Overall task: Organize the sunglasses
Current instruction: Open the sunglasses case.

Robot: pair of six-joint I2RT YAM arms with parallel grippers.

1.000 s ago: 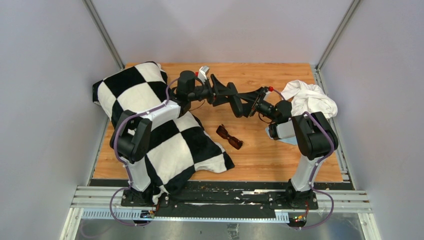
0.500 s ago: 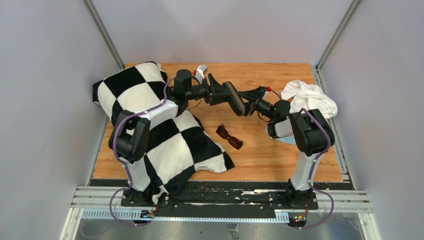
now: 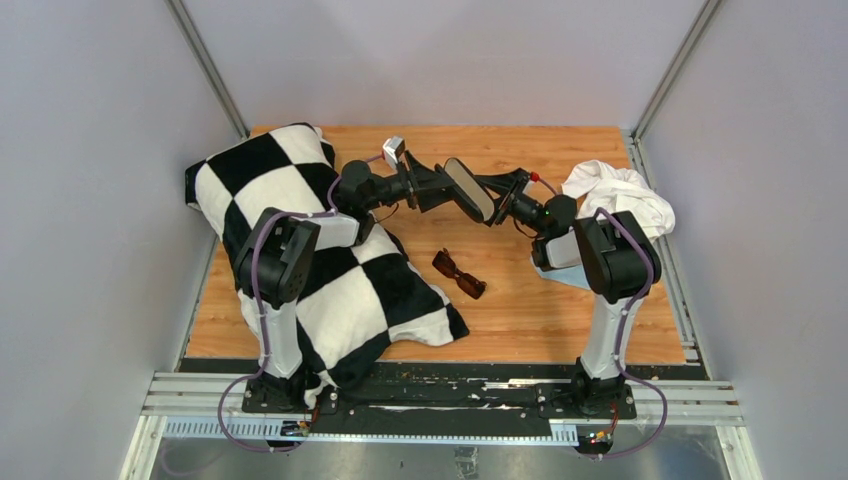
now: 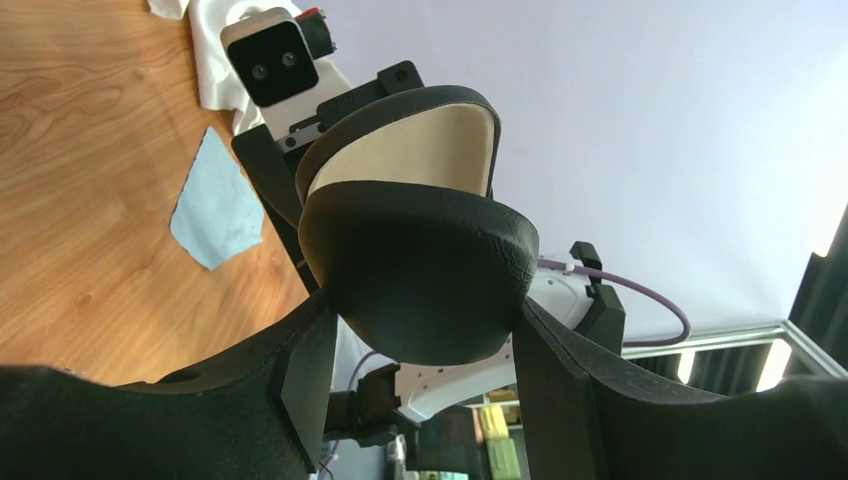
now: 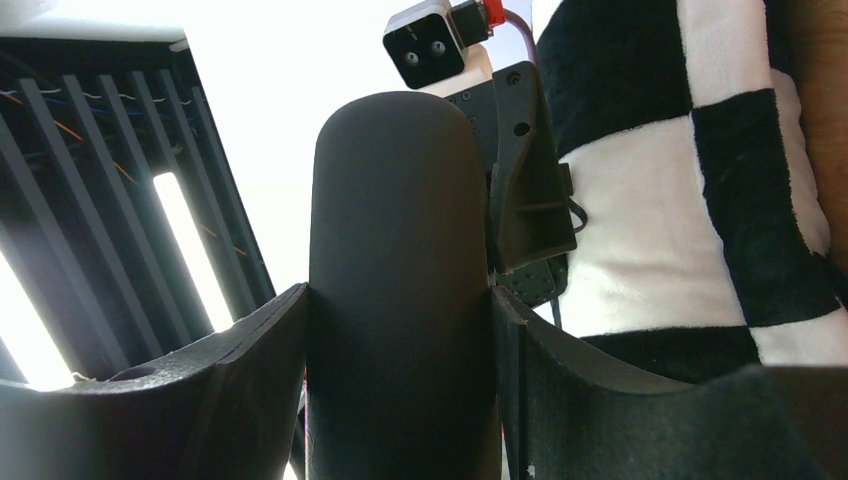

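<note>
Near the right of the top view, the right arm (image 3: 612, 262) covers most of the light blue cloth (image 3: 572, 283). The sunglasses (image 3: 459, 274) at centre are too small to tell how their temples lie. In the right wrist view, the black case (image 5: 400, 290) runs off the bottom edge.

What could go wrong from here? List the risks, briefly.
1. The open black case hangs in the air, clamped between the left gripper and the right gripper; uneven pulling could twist it or let it drop.
2. A dropped case might hit the sunglasses lying on the table nearby.
</note>
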